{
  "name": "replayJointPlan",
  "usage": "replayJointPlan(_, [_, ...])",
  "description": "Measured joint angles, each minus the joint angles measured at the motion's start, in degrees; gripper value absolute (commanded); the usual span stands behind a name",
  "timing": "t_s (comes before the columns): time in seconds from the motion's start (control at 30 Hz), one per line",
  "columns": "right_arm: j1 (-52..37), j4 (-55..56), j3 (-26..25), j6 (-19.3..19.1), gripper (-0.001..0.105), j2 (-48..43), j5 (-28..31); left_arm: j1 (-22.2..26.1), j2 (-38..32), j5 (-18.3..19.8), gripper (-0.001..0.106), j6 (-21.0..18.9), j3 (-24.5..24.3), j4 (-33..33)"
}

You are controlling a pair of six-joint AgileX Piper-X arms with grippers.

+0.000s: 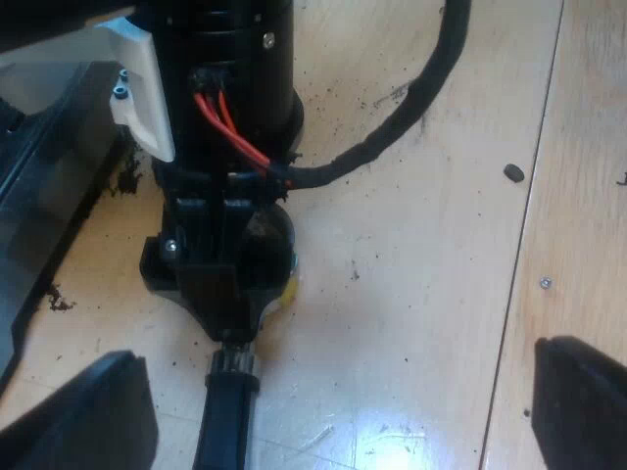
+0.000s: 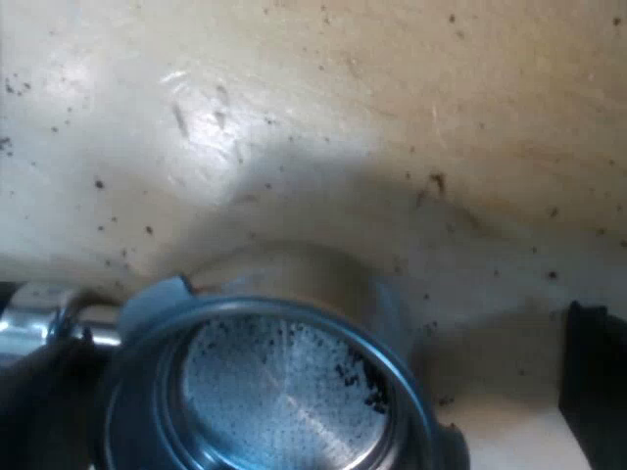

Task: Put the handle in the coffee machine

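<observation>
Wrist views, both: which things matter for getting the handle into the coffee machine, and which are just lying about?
For the job:
metal holder
its dark handle
espresso machine

Lying about:
spilled coffee grounds on the table
a small dark bit, perhaps a bean

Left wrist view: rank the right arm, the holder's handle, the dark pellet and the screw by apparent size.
1. right arm, nearest the camera.
2. holder's handle, partly out of view.
3. dark pellet.
4. screw; these two look close, the pellet slightly bigger.
</observation>
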Motion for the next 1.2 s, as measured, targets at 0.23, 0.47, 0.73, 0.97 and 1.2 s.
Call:
replayJointPlan(0.23, [0.0,0.0,0.0,-2.9,0.084,0.0,0.1,0.0,0.0,0.0,0.079,0.0,0.0,0.0])
replayJointPlan(0.47, [0.0,0.0,0.0,-4.1,0.064,0.0,0.1,0.0,0.0,0.0,0.079,0.0,0.0,0.0])
replayJointPlan(0.73, [0.0,0.0,0.0,-4.7,0.002,0.0,-0.2,0.0,0.0,0.0,0.079,0.0,0.0,0.0])
replayJointPlan(0.97, [0.0,4.1,0.1,-4.9,0.000,-1.8,0.4,0.0,0.0,0.0,0.079,0.0,0.0,0.0])
replayJointPlan(1.2, [0.0,8.7,0.0,-3.7,0.000,-8.3,0.5,0.0,0.0,0.0,0.079,0.0,0.0,-0.3])
